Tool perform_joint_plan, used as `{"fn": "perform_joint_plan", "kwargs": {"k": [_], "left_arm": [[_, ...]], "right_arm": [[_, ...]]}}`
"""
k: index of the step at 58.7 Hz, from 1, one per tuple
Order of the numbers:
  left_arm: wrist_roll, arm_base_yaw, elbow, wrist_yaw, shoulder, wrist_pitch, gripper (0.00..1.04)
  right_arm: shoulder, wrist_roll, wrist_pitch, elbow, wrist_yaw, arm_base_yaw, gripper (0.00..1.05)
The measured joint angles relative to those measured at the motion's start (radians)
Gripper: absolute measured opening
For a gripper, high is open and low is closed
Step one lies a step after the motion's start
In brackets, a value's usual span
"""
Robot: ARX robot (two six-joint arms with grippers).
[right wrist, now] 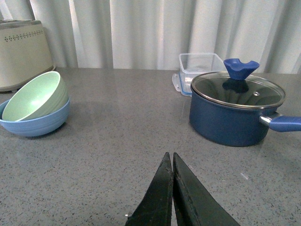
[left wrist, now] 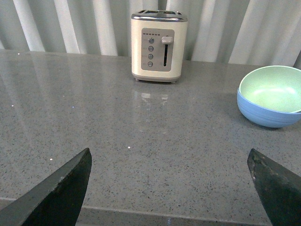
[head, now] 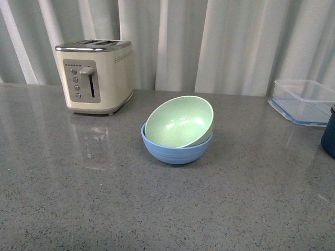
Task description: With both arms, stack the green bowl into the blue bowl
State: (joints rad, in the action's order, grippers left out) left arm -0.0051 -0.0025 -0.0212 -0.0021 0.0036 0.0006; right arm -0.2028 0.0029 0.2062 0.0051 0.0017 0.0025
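Resting tilted inside blue bowl (head: 177, 150), green bowl (head: 179, 122) lies between arms; left gripper (left wrist: 169, 188) spread, right gripper (right wrist: 172, 188) pressed together.

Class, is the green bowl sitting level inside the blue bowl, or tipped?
Tipped. The green bowl rests in the blue bowl with its far rim raised.

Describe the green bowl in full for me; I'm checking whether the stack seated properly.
The green bowl is round, pale mint with a faintly speckled, glossy inside, likely plastic. It sits inside the blue bowl but not level: it is tilted, its far rim raised well above the blue rim, its opening turned toward the front camera and its near rim sunk inside. Only the blue bowl touches it. Neither claw is near it. It stands mid-counter, in front and to the right of the toaster.
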Motion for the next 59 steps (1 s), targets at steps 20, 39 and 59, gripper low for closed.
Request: {"fn": "perform_joint_plan", "kwargs": {"k": [20, 39, 59], "left_arm": [[0.0, 0.0, 0.0, 0.0, 0.0, 0.0, 0.98], [0.0, 0.0, 0.0, 0.0, 0.0, 0.0, 0.98], [0.0, 0.0, 0.0, 0.0, 0.0, 0.0, 0.98]], "right_arm": [[0.198, 0.0, -0.202, 0.0, -0.003, 0.0, 0.01], [0.198, -0.001, -0.204, 0.0, -0.003, 0.0, 0.34], [0.198, 0.0, -0.204, 0.0, -0.003, 0.0, 0.97]]}}
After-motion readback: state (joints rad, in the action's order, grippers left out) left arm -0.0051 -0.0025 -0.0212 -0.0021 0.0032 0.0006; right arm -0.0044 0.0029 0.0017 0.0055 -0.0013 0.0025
